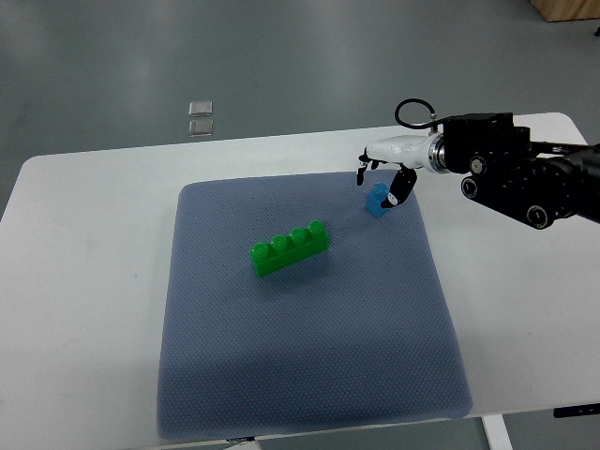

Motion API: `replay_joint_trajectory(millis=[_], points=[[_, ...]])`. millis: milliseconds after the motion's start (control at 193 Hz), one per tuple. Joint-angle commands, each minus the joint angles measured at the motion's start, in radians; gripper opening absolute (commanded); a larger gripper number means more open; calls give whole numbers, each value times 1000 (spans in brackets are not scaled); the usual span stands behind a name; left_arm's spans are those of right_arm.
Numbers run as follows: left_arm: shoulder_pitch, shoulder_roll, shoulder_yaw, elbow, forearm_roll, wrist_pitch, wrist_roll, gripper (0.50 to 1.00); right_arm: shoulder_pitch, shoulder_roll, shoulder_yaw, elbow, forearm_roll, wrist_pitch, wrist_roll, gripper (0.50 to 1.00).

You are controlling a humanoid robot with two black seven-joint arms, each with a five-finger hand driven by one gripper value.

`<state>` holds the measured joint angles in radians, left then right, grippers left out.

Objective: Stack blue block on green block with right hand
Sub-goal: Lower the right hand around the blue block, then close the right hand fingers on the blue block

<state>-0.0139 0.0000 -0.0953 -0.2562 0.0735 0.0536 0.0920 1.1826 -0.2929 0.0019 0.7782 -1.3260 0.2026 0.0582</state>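
A long green block [290,249] with four studs lies at a slant near the middle of the blue-grey mat [300,356]. Up and to its right a small blue block [378,200] sits tilted at the mat's far edge. My right hand [382,180] reaches in from the right, its fingers still open around the blue block, thumb on the block's right side and other fingers arched over its left. Whether the block rests on the mat or is slightly lifted cannot be told. The left arm does not show.
The mat covers the middle of a white table [84,244]. Two small clear squares [201,116] lie on the grey floor beyond the table's far edge. The black forearm [520,173] hangs over the table's right rear corner.
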Motion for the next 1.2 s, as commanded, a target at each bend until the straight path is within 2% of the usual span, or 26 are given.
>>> replay_joint_trajectory(millis=[0,249,254,409,725,849,1196], points=[[0,0,0,0,0,0,0,1000,-14,9,0,-16,-4,-3,0,791],[0,0,0,-9,0,0,0,1000,-32,35,-2,-60,-45,-32,12,756],[0,0,0,-9,0,0,0,1000,-37,38,-2,-62,-45,-32,12,726],[0,0,0,-15,0,0,0,1000,-38,37,-3,-62,-45,-32,14,699],[2,0,0,-17,0,0,0,1000,-34,35,-34,-62,-47,-34,32,686],[2,0,0,-17,0,0,0,1000,-34,35,-36,-60,-47,-34,38,660],[2,0,0,-17,0,0,0,1000,-35,35,-37,-62,-51,-34,51,633]])
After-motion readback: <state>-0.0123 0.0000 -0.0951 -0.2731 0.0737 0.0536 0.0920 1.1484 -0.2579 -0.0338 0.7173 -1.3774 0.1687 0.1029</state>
